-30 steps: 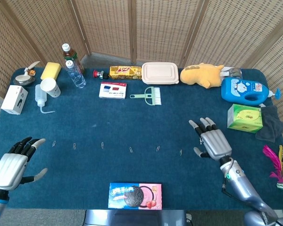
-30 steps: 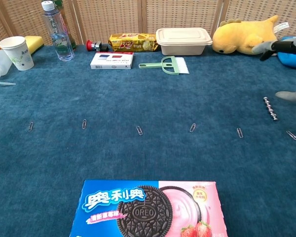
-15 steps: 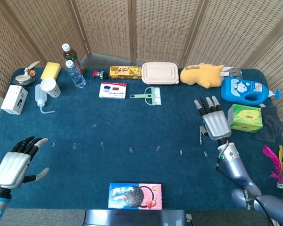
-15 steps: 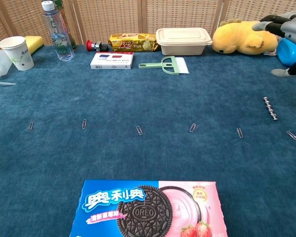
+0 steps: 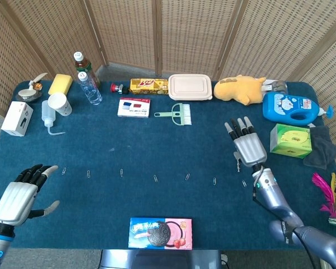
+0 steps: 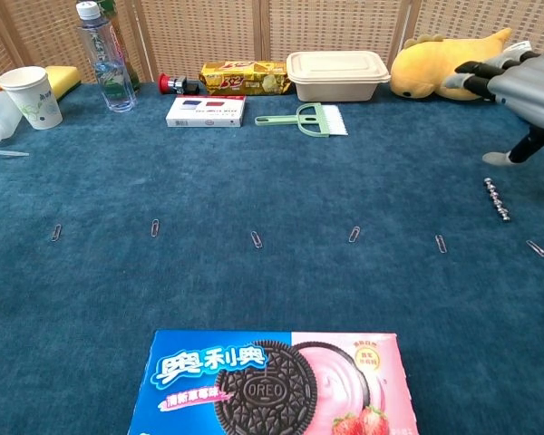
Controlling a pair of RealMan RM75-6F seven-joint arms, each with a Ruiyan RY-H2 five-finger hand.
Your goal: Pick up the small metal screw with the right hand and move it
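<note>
Your right hand (image 5: 250,147) hovers with fingers spread and empty, the small metal screw (image 6: 498,198) lying just below it on the table (image 5: 157,145).

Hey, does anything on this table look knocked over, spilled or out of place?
Nothing looks spilled or damaged. The yellow plush toy and the blue bottle are lying on their sides at the back of the table. The screw lies flat on the cloth just under the open right hand.

Oreo box (image 6: 272,382), paper clips (image 6: 256,239), brush (image 6: 312,119)
</note>
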